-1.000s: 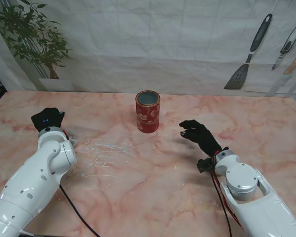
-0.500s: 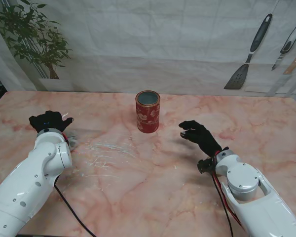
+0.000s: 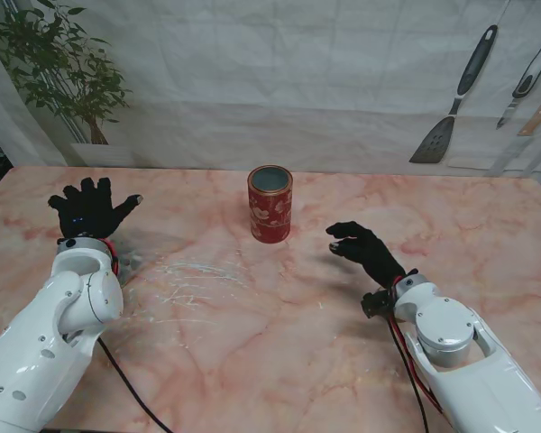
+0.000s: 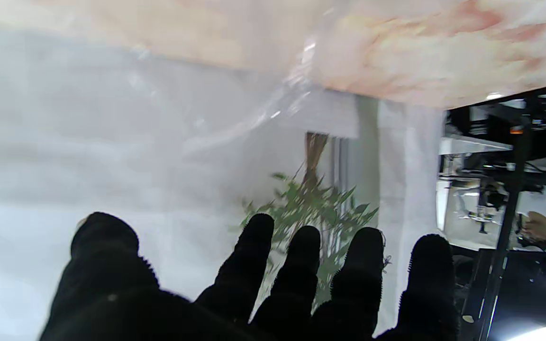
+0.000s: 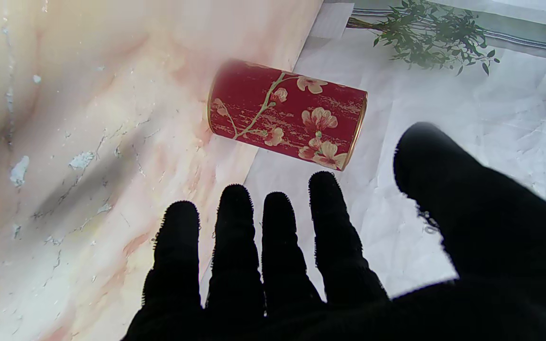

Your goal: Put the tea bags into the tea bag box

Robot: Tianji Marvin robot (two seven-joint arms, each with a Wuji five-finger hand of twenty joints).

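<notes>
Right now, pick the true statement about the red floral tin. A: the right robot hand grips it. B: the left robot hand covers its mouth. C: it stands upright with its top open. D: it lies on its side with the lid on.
C: the red floral tin stands upright on the marble table, mouth open, neither robot hand touching it.

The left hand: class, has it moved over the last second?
Yes. The left hand has moved slightly to the left and nearer to me, and spread its fingers; the red tin stayed put.

Red floral tea bag box (image 3: 270,204), pink marble table (image 3: 279,334).
</notes>
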